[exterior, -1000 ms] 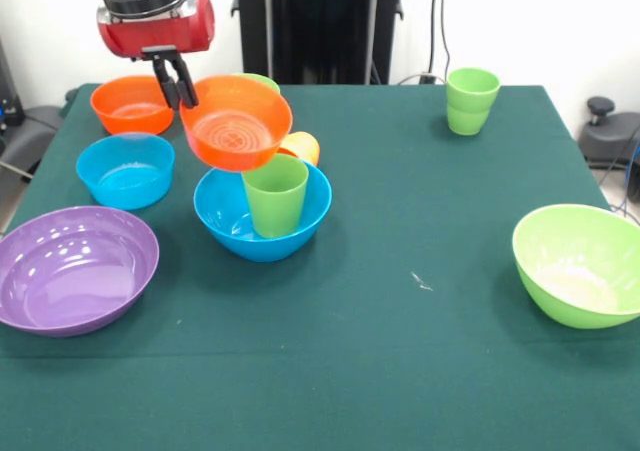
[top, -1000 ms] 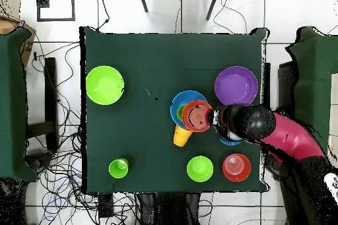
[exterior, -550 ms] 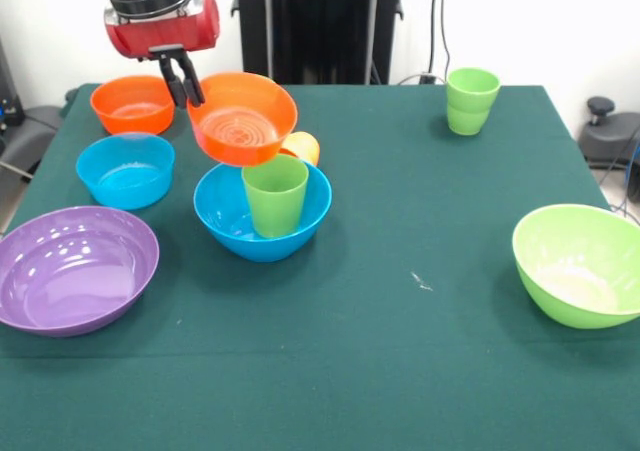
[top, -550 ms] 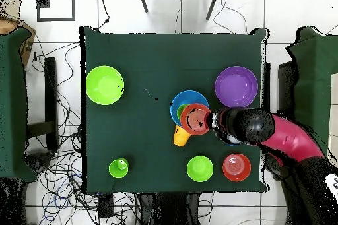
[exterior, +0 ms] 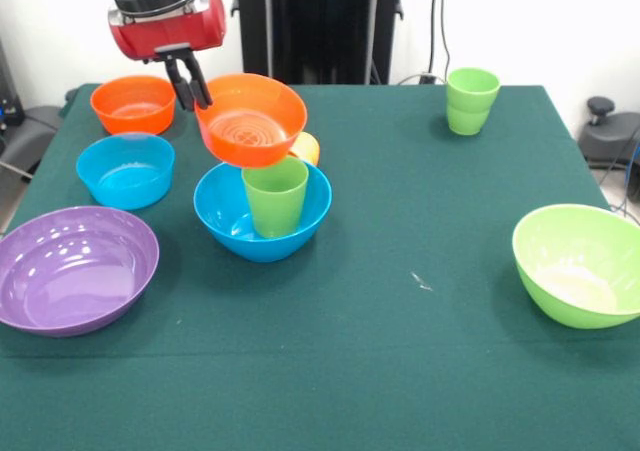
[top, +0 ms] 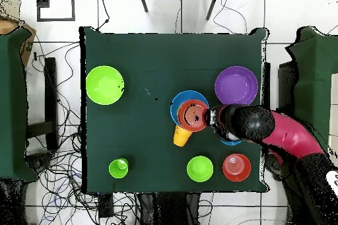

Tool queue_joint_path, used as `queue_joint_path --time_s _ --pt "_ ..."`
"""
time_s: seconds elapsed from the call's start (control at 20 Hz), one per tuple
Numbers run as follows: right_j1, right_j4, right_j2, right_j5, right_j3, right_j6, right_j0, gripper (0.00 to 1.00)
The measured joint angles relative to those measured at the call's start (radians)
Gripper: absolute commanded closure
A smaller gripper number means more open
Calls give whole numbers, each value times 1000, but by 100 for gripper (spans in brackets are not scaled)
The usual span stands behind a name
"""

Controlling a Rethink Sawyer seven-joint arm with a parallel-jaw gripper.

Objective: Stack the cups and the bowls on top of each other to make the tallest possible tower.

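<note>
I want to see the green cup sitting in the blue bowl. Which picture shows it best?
The front view. There the green cup stands upright inside the blue bowl, side and rim showing. From overhead, the orange bowl held by the gripper covers nearly all of it.

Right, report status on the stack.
Gripper shut on orange bowl rim, bowl held tilted above green cup. Cup upright in blue bowl. Yellow cup lies just behind; nothing blocking.
</note>
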Motion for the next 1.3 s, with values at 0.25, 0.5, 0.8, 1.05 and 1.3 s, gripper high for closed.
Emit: queue_joint_path --time_s 0.25,0.5,0.8,1.05,1.3 --pt "0 -6 38 0 2 0 -21 100" --pt "4 -16 59 0 2 0 -26 100" --pt "14 -27 82 0 4 0 -27 100" --pt "40 -53 92 0 5 0 -27 100" --pt "56 -77 96 0 8 0 -29 100"
